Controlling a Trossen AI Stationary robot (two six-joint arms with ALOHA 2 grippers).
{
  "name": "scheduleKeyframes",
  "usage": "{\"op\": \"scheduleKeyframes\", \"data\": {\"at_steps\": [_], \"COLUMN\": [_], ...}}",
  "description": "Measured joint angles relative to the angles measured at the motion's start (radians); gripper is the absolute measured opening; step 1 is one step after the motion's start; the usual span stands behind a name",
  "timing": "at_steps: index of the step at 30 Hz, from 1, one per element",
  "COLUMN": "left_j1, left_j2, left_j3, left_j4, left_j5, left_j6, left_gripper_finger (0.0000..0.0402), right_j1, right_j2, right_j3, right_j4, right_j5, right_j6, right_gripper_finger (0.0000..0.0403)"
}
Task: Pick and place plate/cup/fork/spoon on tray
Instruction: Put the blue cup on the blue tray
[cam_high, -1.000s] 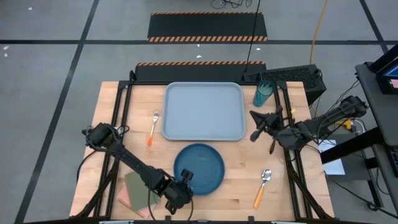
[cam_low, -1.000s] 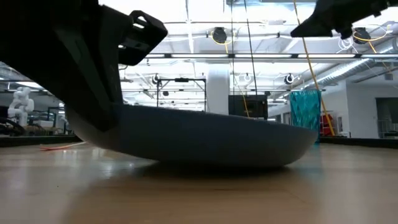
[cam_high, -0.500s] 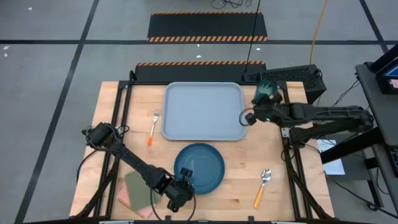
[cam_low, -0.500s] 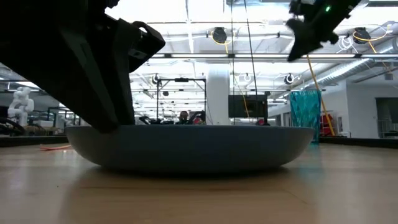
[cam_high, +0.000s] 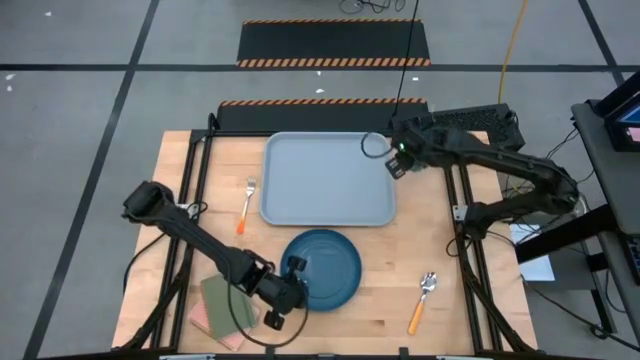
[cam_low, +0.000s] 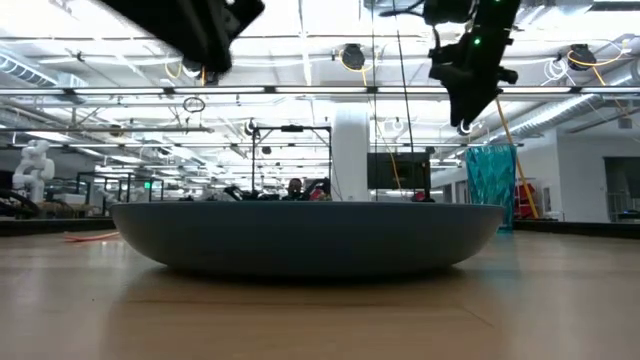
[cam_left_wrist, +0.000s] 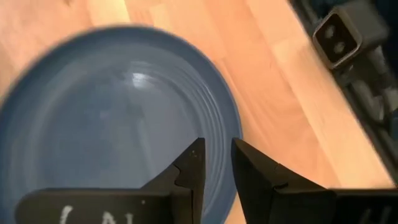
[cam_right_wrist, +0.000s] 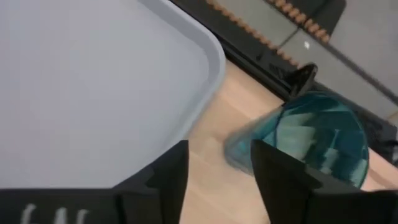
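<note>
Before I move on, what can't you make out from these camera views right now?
- The cup: hidden under the right arm in the high view; blurred in the right wrist view.
- The tray, the fork and the spoon: hidden behind the plate in the low view.
- The green notebook: partly covered by the left arm in the high view.

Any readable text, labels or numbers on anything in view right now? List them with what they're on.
None can be read.
Left gripper: pale marks on its body, partly cut off, unreadable.
Right gripper: similar pale marks, unreadable.
Plate, tray, cup, fork, spoon: no print visible.
</note>
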Motion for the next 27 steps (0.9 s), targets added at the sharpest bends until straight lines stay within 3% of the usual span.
{"op": "scheduleKeyframes", "data": {"at_steps": [8,27], "left_j1": [0.011,0.032], "left_j2": [-0.050,-0.049], "left_j3": [0.000,-0.001], "left_j4": [-0.007,-0.034], "left_j5": [-0.016,-0.021], "left_j6": [0.076,0.151], "left_gripper_finger": [0.0081,0.0081], "right_j1": [-0.127,-0.204], "right_j2": [0.114,0.140], "right_j3": [0.093,0.044], "right_j4": [-0.070,-0.117], "right_j5": [-0.076,-0.076], "right_j6": [-0.101,-0.183], "right_gripper_finger": [0.0209,0.0202]}}
